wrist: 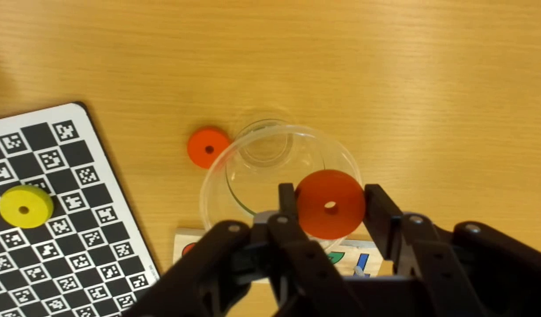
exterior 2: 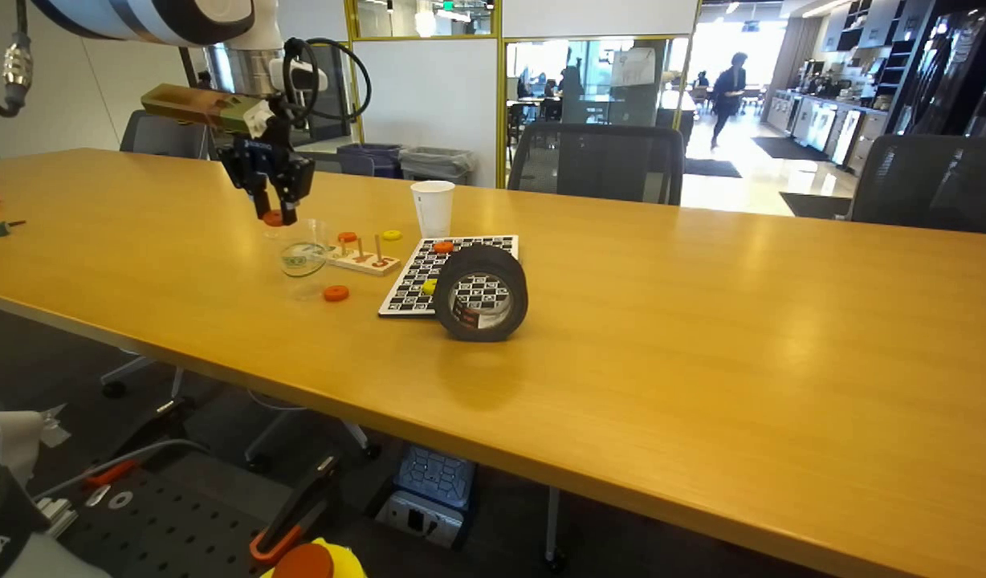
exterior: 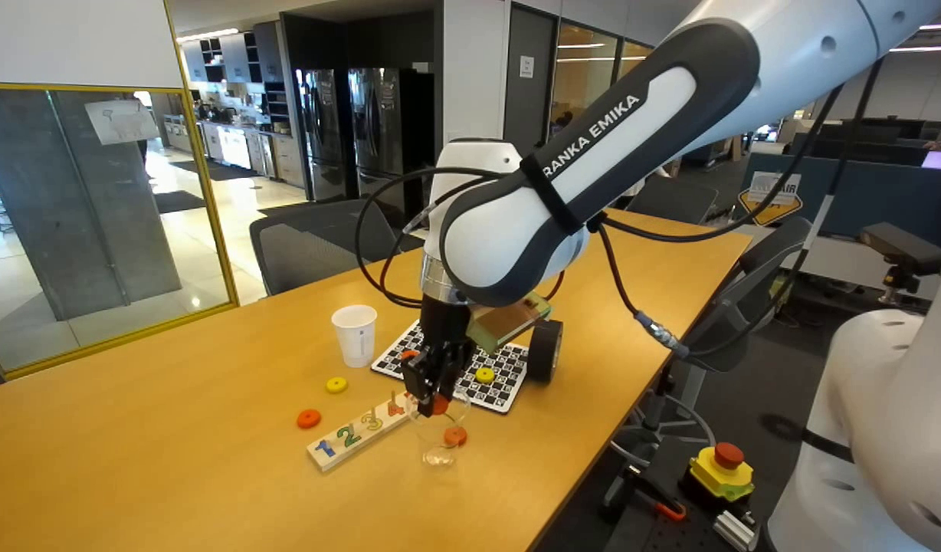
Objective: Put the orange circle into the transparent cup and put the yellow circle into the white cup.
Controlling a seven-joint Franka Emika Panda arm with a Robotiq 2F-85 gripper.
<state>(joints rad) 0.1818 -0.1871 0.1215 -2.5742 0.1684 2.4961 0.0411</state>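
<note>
My gripper (wrist: 330, 200) is shut on an orange circle (wrist: 314, 189), one finger on each side of it. Below stands the transparent cup (exterior 2: 303, 261), upright on the table. In the wrist view the held circle overlaps the cup's rim at the lower right; in an exterior view it hangs at rim height by one side. Whether it is fully within the rim I cannot tell. The white cup (exterior: 355, 337) is upright farther back, outside the wrist view. A yellow circle (exterior: 336, 385) lies near it, and another yellow circle (wrist: 26, 206) rests on the checkered board.
Beside the transparent cup lies a loose orange circle (exterior: 455, 436). A wooden number board (exterior: 363, 428) with pegs is close by, with another orange circle (exterior: 309, 418) past it. The checkered board (exterior 2: 397, 303) and a standing black tape roll (exterior 2: 515, 297) are near.
</note>
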